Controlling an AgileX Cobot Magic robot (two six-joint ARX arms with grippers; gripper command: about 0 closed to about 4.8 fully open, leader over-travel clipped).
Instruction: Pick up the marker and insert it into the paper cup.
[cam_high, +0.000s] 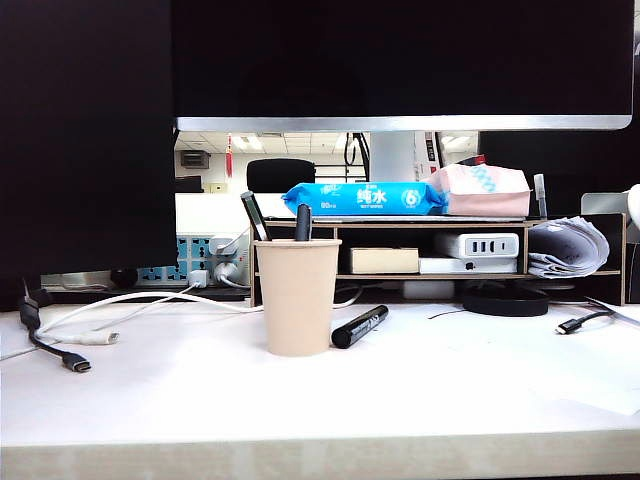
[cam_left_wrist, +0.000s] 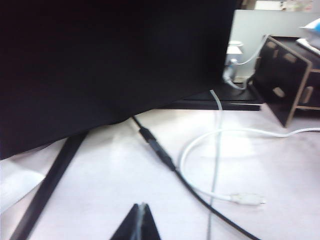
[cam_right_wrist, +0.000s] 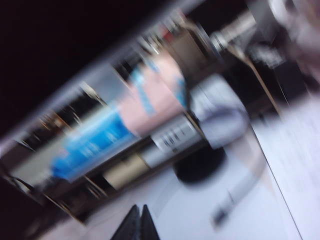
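Observation:
The black marker (cam_high: 360, 326) lies on the white table just right of the beige paper cup (cam_high: 298, 296), its near end close to the cup's base. The cup stands upright at the table's middle with two dark pens (cam_high: 303, 222) sticking out of it. Neither gripper shows in the exterior view. In the left wrist view my left gripper (cam_left_wrist: 142, 205) is shut and empty above the table by the cables. My right gripper (cam_right_wrist: 140, 206) is shut and empty too, in a blurred, tilted view of the shelf. Marker and cup appear in neither wrist view.
A wooden shelf (cam_high: 440, 225) behind the cup carries a blue wipes pack (cam_high: 365, 198) and a pink tissue pack (cam_high: 478, 190). A black coil (cam_high: 505, 300) and a cable plug (cam_high: 572, 325) lie at the right. White and black cables (cam_high: 75, 362) trail at the left under a large monitor (cam_high: 400, 60).

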